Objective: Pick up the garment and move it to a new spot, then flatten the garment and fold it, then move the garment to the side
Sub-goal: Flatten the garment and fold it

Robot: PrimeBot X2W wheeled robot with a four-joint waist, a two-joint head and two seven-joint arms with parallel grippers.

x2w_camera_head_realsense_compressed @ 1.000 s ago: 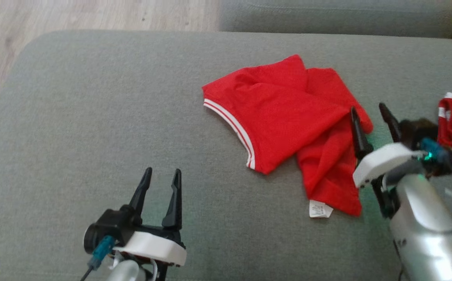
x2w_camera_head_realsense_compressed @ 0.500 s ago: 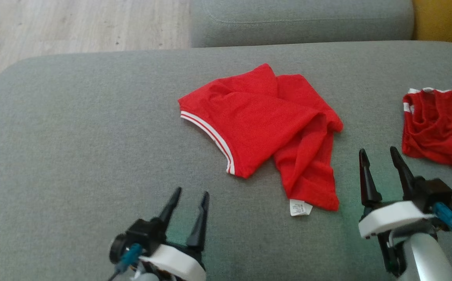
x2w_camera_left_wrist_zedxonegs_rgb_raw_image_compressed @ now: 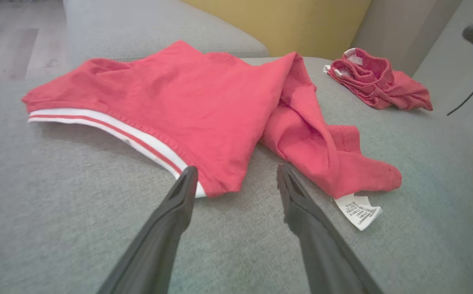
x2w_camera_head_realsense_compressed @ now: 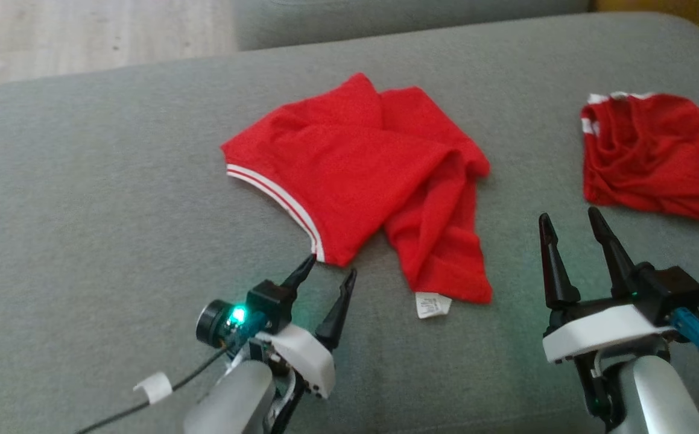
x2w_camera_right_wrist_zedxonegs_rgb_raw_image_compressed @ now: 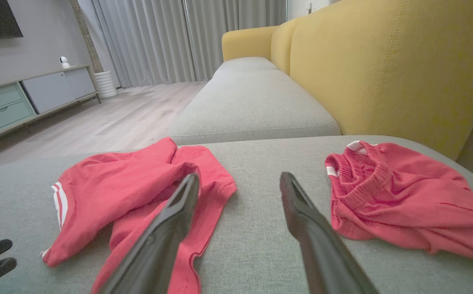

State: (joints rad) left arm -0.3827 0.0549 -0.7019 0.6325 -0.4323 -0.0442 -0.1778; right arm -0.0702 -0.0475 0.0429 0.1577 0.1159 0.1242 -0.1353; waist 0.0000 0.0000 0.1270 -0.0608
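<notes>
Seat cushion [x2w_camera_head_realsense_compressed: 84, 211]: grey sofa cushion, bearing two red garments that are lying well apart.
Garment [x2w_camera_head_realsense_compressed: 355, 175]: red, rumpled and partly doubled over, lying near the middle of the cushion, its white-striped hem [x2w_camera_head_realsense_compressed: 277, 193] facing the robot's left.
Second garment [x2w_camera_head_realsense_compressed: 651, 154]: red with white trim, lying bunched on the robot's right, near the yellow backrest [x2w_camera_right_wrist_zedxonegs_rgb_raw_image_compressed: 383, 61].
Left gripper [x2w_camera_head_realsense_compressed: 332, 265]: fingers standing spread wide and gripping nothing. It is hovering at the near corner of the striped hem, and whether it is touching the hem cannot be told.
Right gripper [x2w_camera_head_realsense_compressed: 568, 213]: fingers standing spread wide and empty, pointing over bare cushion between the two garments.
Care tag [x2w_camera_head_realsense_compressed: 432, 304]: white, sticking out from the garment's near edge. Its print is too small to read.
</notes>
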